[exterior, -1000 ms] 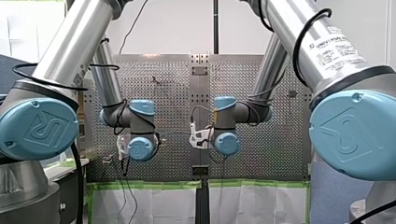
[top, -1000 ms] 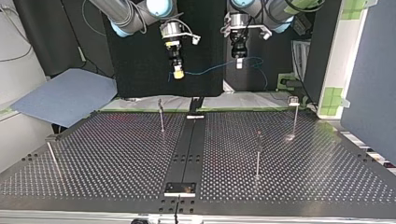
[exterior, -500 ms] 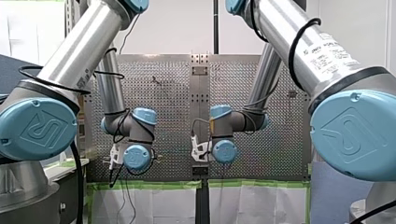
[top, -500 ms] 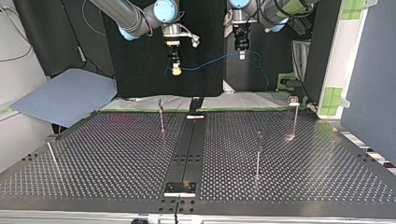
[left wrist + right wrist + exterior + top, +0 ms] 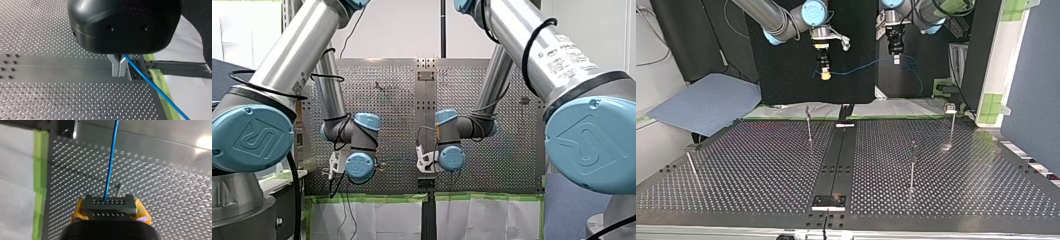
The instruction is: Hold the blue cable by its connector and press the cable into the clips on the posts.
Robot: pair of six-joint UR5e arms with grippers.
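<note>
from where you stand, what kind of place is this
Probably a robotics lab test bench: a perforated metal table set with thin posts, and my left arm and my right arm holding a blue cable between them.

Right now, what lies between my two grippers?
Only the thin blue cable, strung in the air from my yellow-padded right gripper to my black left gripper, as the top view shows.

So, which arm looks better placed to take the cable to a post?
Probably my right: right gripper, shut on the connector, hangs nearest a post; left gripper pinches the blue cable.
</note>
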